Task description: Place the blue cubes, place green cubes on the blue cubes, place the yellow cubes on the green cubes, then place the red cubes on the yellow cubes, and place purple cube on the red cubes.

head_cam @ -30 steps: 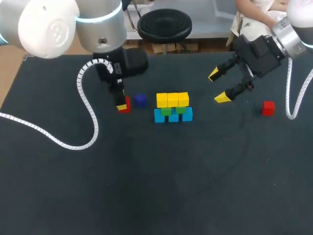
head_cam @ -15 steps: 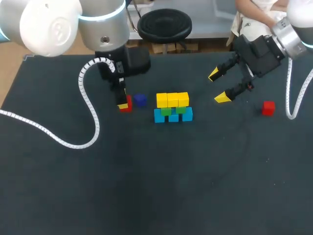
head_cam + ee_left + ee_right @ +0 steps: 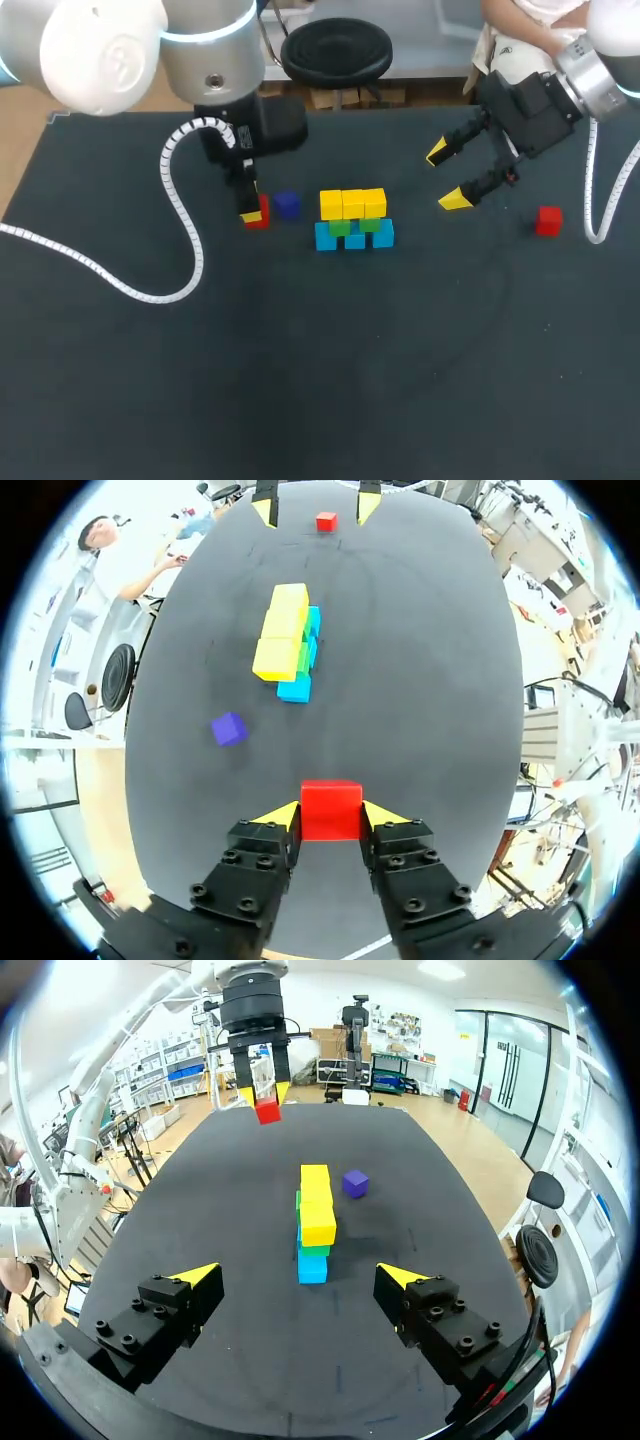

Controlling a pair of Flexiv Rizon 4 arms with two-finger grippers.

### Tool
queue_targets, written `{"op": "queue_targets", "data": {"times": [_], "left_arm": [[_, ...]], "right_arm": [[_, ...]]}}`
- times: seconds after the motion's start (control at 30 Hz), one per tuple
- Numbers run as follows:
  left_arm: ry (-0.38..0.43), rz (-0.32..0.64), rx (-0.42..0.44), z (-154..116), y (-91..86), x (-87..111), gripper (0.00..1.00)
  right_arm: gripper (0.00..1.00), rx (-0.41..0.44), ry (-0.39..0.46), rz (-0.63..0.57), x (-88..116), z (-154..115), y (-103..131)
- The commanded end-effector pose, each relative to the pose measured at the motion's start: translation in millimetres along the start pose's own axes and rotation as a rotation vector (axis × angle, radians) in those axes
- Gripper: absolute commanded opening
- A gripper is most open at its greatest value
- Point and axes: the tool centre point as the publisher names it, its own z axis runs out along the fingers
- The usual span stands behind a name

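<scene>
Our left gripper (image 3: 331,818) is clamped on a red cube (image 3: 331,800), a yellow tip against each side; the purple cube (image 3: 288,205) sits just beside it, between it and the blue cubes (image 3: 326,237); these stand in a row midway between the table's (image 3: 300,380) left and right edges, nearer its far edge, with green cubes (image 3: 340,228) on them and yellow cubes (image 3: 352,203) on top; our right gripper (image 3: 449,176) hangs over the table with its fingers spread wide, holding nothing; a second red cube (image 3: 548,221) lies near the right edge.
</scene>
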Motion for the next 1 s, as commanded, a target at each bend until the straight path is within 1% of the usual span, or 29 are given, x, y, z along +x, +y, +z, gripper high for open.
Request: {"op": "queue_targets", "data": {"times": [0.03,0.17,0.3,0.4,0.5,0.6,0.67,0.73,0.83,0.9,1.0], "left_arm": [[0.012,-0.025,-0.021,-9,-2.1,-11.2,0.00],[0.001,-0.027,-0.050,-26,-3.9,-29.9,0.00],[-0.005,-0.030,-0.035,-38,-5.8,-46.7,0.00],[0.004,-0.019,-0.021,-45,-8.2,-60.2,0.00],[-0.001,-0.012,-0.009,-48,-10.0,-70.3,0.00],[-0.007,0.002,0.019,-45,-11.6,-86.2,0.00],[-0.033,0.005,0.038,-41,-11.6,-93.0,0.00],[-0.031,0.015,0.048,-36,-10.3,-97.6,0.00],[-0.050,0.011,0.064,-27,-7.3,-99.5,0.00],[-0.046,0.005,0.074,-24,-4.9,-98.7,0.00],[-0.063,0.001,0.078,-24,-1.3,-97.6,0.00]], "right_arm": [[1.00,0.003,0.000,0.000,0,0,1],[1.00,0.003,0.000,0.000,0,0,1],[1.00,0.003,0.000,0.000,0,0,1],[1.00,0.003,0.000,0.000,0,0,1],[1.00,0.003,0.000,0.000,0,0,1],[1.00,0.003,0.000,0.000,0,0,1],[1.00,0.003,0.000,0.000,0,0,1],[1.00,0.003,0.000,0.000,0,0,1],[1.00,0.003,0.000,0.000,0,0,1],[1.00,0.003,0.000,0.000,0,0,1],[1.00,0.003,0.000,0.000,0,0,1]]}}
